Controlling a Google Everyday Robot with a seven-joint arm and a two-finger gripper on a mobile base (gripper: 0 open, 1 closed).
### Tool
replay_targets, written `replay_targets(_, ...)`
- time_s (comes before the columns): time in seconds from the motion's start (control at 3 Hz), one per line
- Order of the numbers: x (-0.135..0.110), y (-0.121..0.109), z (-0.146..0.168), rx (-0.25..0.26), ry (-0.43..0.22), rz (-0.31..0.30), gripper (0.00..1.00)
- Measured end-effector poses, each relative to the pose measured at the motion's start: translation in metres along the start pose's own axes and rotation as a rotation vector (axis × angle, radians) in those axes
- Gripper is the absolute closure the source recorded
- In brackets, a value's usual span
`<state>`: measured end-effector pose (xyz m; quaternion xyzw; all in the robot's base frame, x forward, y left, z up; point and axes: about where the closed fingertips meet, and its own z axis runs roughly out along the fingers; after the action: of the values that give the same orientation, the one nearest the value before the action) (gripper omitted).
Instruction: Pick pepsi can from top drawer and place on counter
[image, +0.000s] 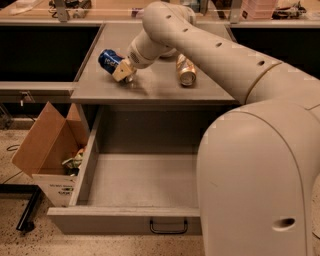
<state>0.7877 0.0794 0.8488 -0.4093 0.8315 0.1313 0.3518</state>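
Observation:
The blue pepsi can (108, 59) is tilted over the left part of the grey counter (150, 87), with my gripper opening at its right end. The tan fingers (122, 72) are letting go of the can just above the counter surface. The grey top drawer (135, 182) stands pulled wide open below the counter, its inside bare, with its dark handle (169, 226) on the front panel. My large beige arm covers the right side of the view and the drawer's right part.
A gold-tan can (186, 70) lies on its side on the counter right of the gripper. An open brown cardboard box (47, 147) with scraps stands on the floor left of the drawer. A tan wooden surface (100, 11) runs along the back.

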Motion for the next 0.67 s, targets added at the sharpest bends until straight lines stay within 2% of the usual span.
replay_targets(0.33,0.0000,0.0000,0.0000,0.000,0.000,0.000,0.15)
replay_targets(0.67,0.0000,0.0000,0.0001,0.000,0.000,0.000,0.00)
